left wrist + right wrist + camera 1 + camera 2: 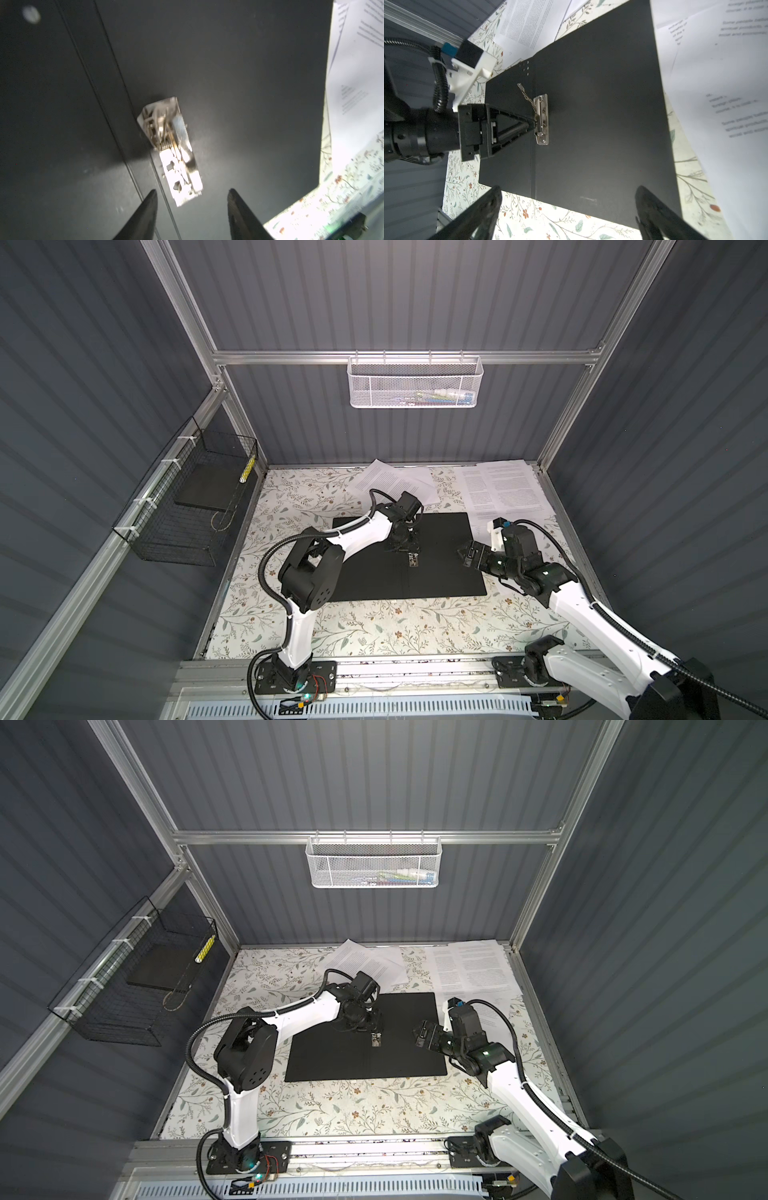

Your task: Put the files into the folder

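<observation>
the folder [440, 547] lies open and flat in the middle of the flowered surface [374, 630], with its metal clip [170, 149] beside the inner fold. the left fingers [143, 218] hang over the folder at the clip, standing apart with nothing between them. the right fingers [481, 212] hover at the folder's right edge, spread wide and empty. the files [505, 489] lie loose just beyond the folder's far edge and far right corner.

The floral-patterned table [374, 626] carries the open black folder [440, 539] and the files [503, 489] at its far edge.
</observation>
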You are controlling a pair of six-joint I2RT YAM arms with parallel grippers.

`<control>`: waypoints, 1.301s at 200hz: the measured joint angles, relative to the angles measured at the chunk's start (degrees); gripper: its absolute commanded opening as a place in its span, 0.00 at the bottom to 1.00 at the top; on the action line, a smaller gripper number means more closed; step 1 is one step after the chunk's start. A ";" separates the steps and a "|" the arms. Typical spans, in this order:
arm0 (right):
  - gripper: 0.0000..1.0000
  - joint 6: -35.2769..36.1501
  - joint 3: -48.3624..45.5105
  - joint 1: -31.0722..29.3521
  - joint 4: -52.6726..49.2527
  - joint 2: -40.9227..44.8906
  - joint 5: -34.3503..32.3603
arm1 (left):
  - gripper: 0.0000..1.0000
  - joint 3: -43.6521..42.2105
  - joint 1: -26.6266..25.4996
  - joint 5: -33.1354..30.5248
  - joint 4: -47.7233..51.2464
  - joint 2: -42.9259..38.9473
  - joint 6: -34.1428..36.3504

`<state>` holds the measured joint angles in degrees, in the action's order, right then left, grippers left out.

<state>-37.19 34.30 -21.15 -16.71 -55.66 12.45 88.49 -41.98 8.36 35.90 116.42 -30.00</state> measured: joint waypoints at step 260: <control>0.99 -3.91 -11.72 2.75 7.34 5.05 5.62 | 0.17 6.12 -2.23 -5.62 3.37 5.92 -1.79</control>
<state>-41.10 22.59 -18.39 -9.37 -50.61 18.06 94.61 -44.21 2.74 39.27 122.34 -31.79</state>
